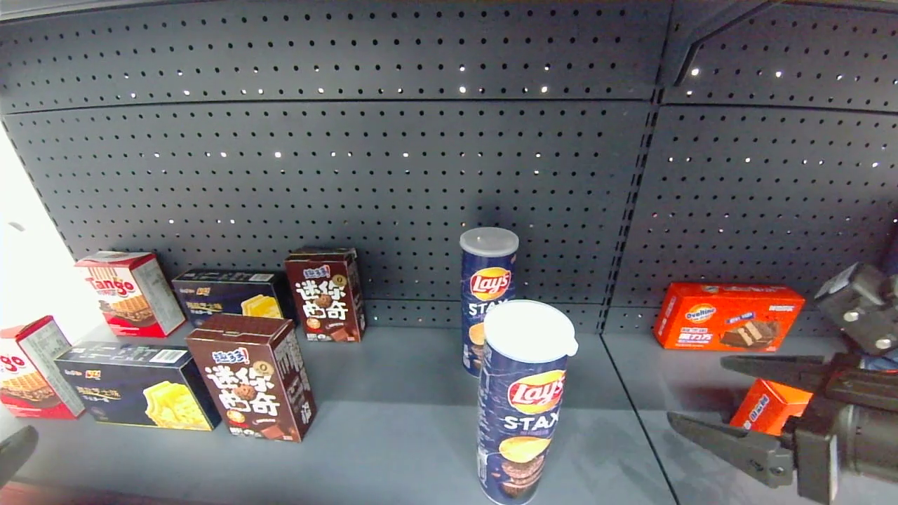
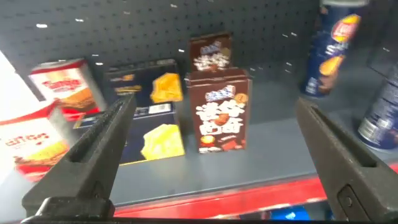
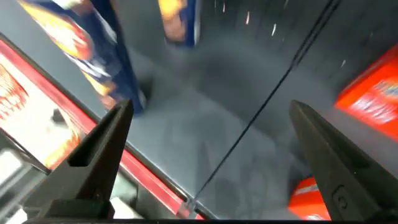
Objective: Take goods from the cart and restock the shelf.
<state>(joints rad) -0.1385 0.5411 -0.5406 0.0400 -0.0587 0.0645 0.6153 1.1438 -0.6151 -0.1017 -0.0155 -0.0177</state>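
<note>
Two tall blue chip cans stand upright mid-shelf, one point(image 1: 523, 400) near the front edge and one point(image 1: 489, 294) behind it by the pegboard. My right gripper point(image 1: 696, 390) hangs open and empty to the right of the front can, over the grey shelf point(image 1: 393, 421). In the right wrist view its fingers point(image 3: 210, 107) straddle bare shelf, the front can point(image 3: 106, 50) off to one side. My left gripper point(image 2: 214, 102) is open and empty too, facing a brown box point(image 2: 219, 112) from in front of the shelf's left end.
Red boxes point(image 1: 130, 291), dark blue boxes point(image 1: 137, 386) and brown boxes point(image 1: 254, 382) stand in two rows at the left. An orange box point(image 1: 726, 315) lies at the back right, a smaller one point(image 1: 768, 405) behind my right gripper. A red strip point(image 3: 155, 180) lines the shelf's front edge.
</note>
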